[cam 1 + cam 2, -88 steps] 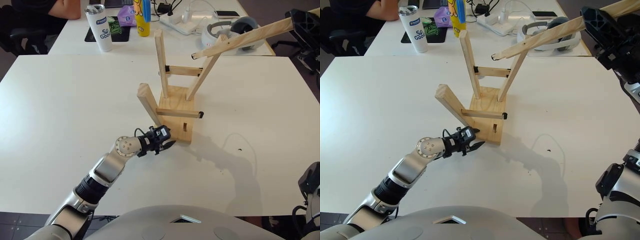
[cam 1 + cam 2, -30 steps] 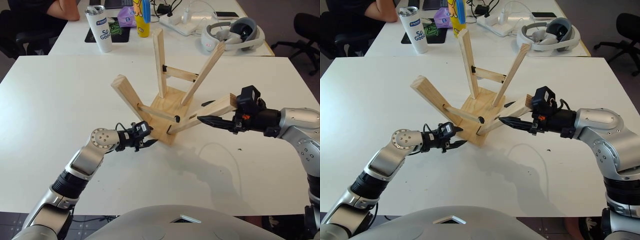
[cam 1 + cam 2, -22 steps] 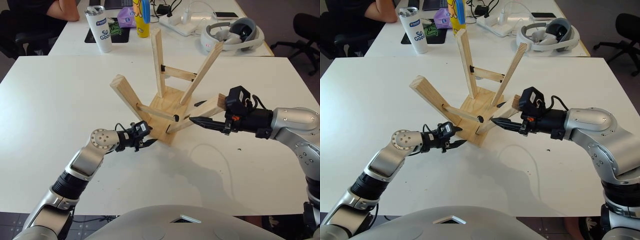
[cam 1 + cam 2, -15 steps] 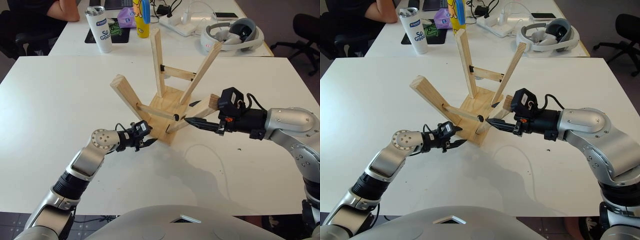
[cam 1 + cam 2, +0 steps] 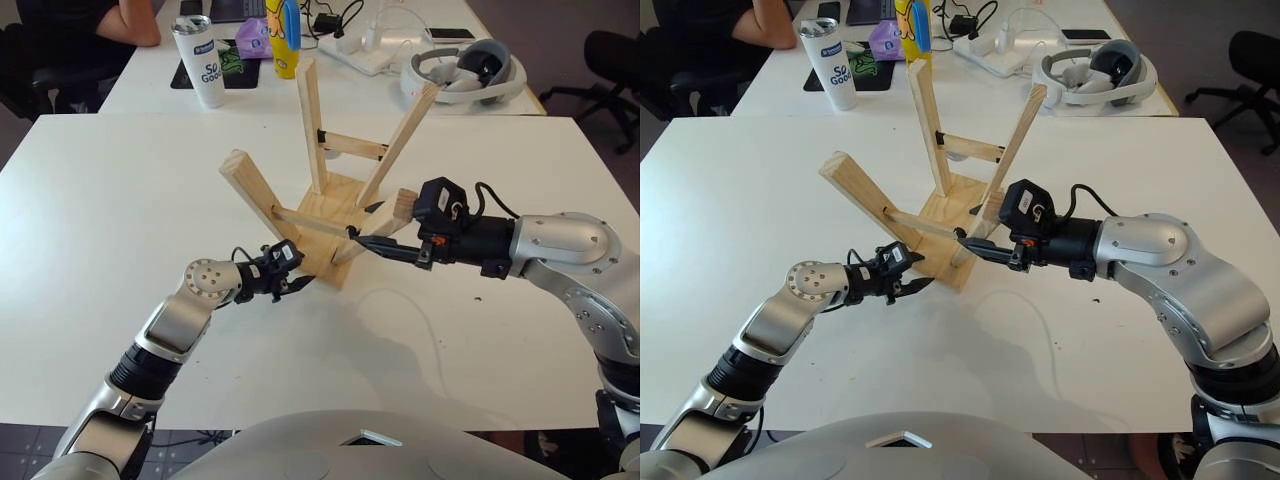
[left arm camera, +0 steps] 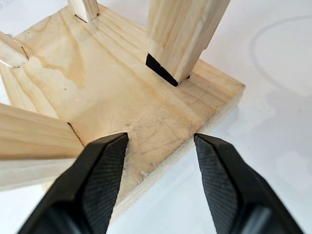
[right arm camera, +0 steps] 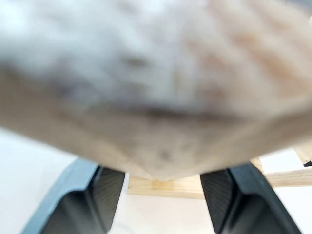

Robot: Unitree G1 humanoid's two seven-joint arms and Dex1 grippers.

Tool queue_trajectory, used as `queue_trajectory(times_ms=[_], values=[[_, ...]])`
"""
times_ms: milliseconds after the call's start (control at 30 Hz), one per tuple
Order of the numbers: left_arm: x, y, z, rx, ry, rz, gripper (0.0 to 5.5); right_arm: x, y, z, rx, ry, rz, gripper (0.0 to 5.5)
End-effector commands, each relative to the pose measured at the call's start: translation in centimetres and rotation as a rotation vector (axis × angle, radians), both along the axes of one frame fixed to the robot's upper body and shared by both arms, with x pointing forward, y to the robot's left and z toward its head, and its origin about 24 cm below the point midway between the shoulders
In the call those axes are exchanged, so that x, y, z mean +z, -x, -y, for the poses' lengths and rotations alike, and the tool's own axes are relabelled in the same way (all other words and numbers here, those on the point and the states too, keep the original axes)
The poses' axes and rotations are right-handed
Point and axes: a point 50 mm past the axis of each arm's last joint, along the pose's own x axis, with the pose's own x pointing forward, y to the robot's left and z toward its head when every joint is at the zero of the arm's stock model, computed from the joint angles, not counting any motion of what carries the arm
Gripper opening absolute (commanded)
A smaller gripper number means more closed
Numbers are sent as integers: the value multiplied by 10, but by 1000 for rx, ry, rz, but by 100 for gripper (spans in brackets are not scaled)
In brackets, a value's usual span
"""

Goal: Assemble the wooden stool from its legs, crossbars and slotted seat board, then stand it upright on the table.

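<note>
The wooden stool lies upside down mid-table, its seat board (image 5: 322, 252) flat on the white surface. Two legs (image 5: 310, 120) joined by a crossbar (image 5: 350, 147) rise from it, and a third leg (image 5: 248, 188) leans to the left. My right gripper (image 5: 365, 240) is shut on a fourth leg (image 5: 400, 207), held low and slanted, with its lower end at the board's right side. That leg (image 7: 156, 73) lies between the right fingers (image 7: 105, 195). My left gripper (image 5: 297, 283) is open at the board's near corner (image 6: 122, 97), a finger (image 6: 105, 180) on each side, gripping nothing.
A second table behind holds a white tumbler (image 5: 198, 55), a yellow bottle (image 5: 285, 35), a power strip (image 5: 365, 40) and a headset (image 5: 465, 65). Bare tabletop (image 5: 120, 200) lies to the left, right and in front of the stool.
My right gripper brought the loose leg down from high at the right and slid it left until its end met the seat board. The stool turned slightly. My left gripper has stayed at the near corner.
</note>
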Motion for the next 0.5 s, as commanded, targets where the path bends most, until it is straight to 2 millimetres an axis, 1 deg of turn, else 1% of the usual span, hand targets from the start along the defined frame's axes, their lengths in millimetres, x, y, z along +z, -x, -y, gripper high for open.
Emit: queue_trajectory(times_ms=[33,267,500], values=[[-10,6,6,-8,-1,-61,254,-28,3,-2,-3,71,-174,206],[-12,6,10,-8,6,-61,254,-26,-9,-8,-11,99,-180,206],[-13,5,15,-20,15,-61,254,-34,-14,-14,-20,116,-208,206]])
